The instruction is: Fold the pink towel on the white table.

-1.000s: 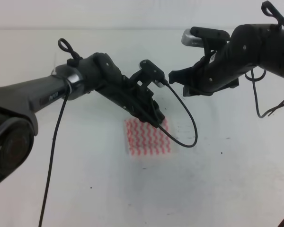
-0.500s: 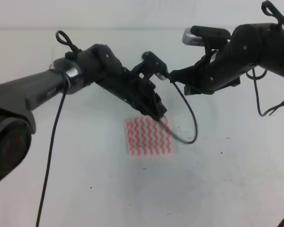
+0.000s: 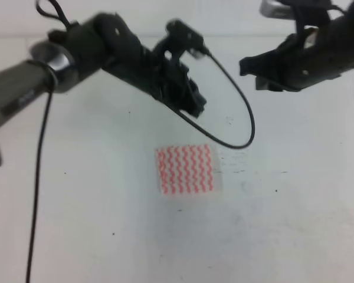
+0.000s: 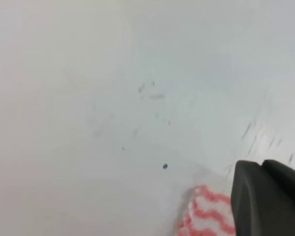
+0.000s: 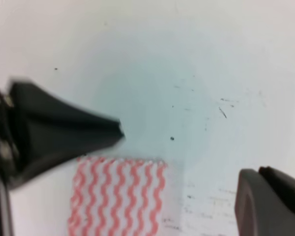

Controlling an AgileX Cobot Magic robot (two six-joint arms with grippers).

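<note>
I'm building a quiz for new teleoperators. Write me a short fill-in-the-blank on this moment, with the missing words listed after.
1. The pink towel lies flat on the white ____.
2. The towel's stripes are pink-red and ____.
3. The number of grippers touching the towel is ____.
4. In the exterior high view, the left gripper hangs ____ the towel on the image.

Missing words: table; white; zero; above
</note>
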